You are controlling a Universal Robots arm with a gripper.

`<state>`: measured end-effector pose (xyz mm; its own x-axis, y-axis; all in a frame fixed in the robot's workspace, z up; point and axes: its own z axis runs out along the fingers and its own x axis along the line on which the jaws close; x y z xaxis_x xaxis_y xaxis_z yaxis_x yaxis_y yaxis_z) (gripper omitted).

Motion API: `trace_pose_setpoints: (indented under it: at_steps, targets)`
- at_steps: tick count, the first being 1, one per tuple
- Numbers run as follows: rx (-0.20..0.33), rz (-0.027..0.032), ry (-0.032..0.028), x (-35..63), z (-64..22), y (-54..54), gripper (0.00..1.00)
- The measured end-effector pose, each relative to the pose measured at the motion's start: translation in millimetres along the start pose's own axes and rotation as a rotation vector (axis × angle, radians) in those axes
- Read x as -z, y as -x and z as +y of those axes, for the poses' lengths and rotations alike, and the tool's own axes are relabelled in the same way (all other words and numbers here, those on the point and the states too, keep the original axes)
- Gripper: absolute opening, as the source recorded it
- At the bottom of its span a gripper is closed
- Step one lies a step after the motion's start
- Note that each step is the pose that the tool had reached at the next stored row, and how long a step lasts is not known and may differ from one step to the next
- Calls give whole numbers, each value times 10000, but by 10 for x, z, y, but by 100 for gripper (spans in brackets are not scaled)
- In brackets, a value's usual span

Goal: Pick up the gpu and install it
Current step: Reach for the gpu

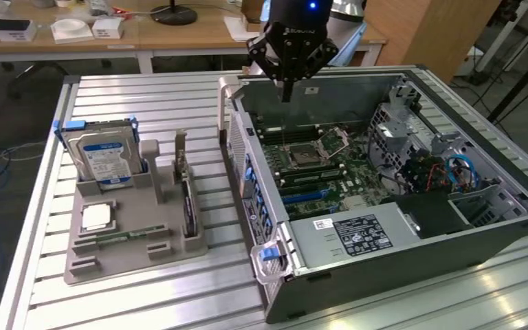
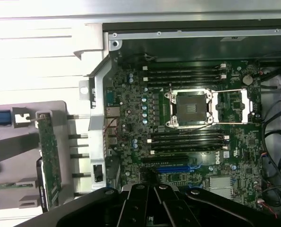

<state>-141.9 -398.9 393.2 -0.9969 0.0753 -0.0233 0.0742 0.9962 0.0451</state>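
The gpu (image 1: pixel 188 203) stands on edge in a slot of the grey holder (image 1: pixel 117 265) on the table, at the exterior view's left of the open computer case (image 1: pixel 337 237). In the wrist view the gpu (image 2: pixel 49 156) appears as a narrow green card beside the case wall. My gripper (image 1: pixel 287 93) hangs above the far end of the case, over the motherboard (image 1: pixel 324 172), well apart from the gpu. Its fingers (image 2: pixel 147 201) are shut together with nothing between them.
The holder also carries a blue-labelled hard drive (image 1: pixel 102 157), a square silver CPU chip (image 1: pixel 96 218) and a memory stick (image 1: pixel 122 236). Inside the case lie the empty CPU socket (image 2: pixel 190 108), memory slots and a blue card slot (image 2: pixel 175 168). Desks stand behind the slatted table (image 1: pixel 135 103).
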Motion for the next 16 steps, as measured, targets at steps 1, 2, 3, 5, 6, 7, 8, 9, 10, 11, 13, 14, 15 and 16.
trace_pose_setpoints:
  at_steps: [1,2,3,5,6,7,8,9,10,11,13,14,15,16]
  targets:
    - [0,0,0,1,-2,-22,11]
    - [0,-1,0,0,-4,-48,11]
    - [-1,-1,0,1,-5,-73,11]
    - [1,0,-1,2,-9,-120,11]
    - [1,0,1,2,-11,-142,11]
    - [0,-1,0,2,-12,-160,11]
    - [0,-1,0,2,-13,-176,11]
    - [-1,0,0,2,-15,-196,11]
    - [0,-1,0,3,-16,-216,11]
    - [0,-1,0,3,-18,-239,11]
    - [0,0,0,3,-21,-280,11]
    - [1,-1,0,3,-22,-292,11]
    - [0,0,0,4,-23,-303,11]
    - [1,0,0,4,-24,-318,11]
